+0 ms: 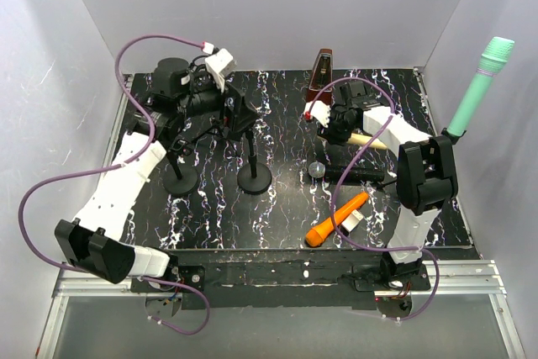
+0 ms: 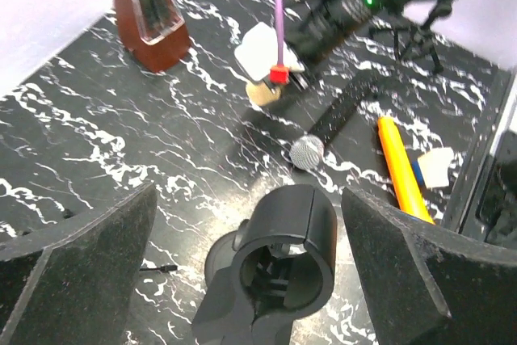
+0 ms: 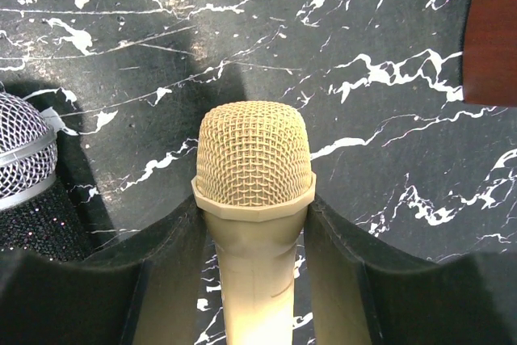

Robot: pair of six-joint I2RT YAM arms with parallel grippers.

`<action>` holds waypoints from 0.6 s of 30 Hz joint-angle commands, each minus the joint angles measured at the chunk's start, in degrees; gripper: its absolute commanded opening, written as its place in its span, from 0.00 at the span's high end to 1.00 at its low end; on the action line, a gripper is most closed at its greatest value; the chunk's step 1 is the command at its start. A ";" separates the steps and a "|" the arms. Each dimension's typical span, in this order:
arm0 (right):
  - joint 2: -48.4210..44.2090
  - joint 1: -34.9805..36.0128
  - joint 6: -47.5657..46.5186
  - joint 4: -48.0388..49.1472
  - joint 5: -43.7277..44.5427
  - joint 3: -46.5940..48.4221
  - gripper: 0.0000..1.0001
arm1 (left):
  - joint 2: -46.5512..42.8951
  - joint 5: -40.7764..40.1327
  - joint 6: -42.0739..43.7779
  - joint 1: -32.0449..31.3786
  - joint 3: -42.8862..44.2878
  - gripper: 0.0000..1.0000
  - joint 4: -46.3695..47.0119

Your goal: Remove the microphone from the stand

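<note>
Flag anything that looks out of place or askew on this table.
The green microphone sticks up at the right edge of the table, tilted outward. The orange microphone and a black microphone lie flat on it, loose. Nothing looks spilled or broken.

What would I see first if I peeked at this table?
Probably the tall mint-green microphone sticking up at the right side of the table, and the bright orange stick lying near the front. Close up, the right gripper clasps a cream microphone with a mesh head, while the left gripper stands open around an empty stand clip.
</note>
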 commanded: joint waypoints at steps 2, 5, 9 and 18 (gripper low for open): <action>-1.03 -0.50 0.00 -1.64 -1.34 -1.43 0.88 | 0.26 -11.33 -7.61 -0.12 9.63 0.02 -8.02; -0.77 -0.58 0.00 -2.43 -2.13 -2.23 0.86 | 4.91 -18.17 -12.78 -0.21 20.94 0.02 -15.23; 0.11 -0.50 0.35 -2.69 -2.05 -2.05 0.80 | 12.99 -32.23 -14.83 -0.47 38.09 0.02 -14.20; -0.50 -1.73 4.04 -3.04 -2.40 -2.84 0.44 | 20.91 -48.79 -24.02 1.98 44.71 0.02 7.60</action>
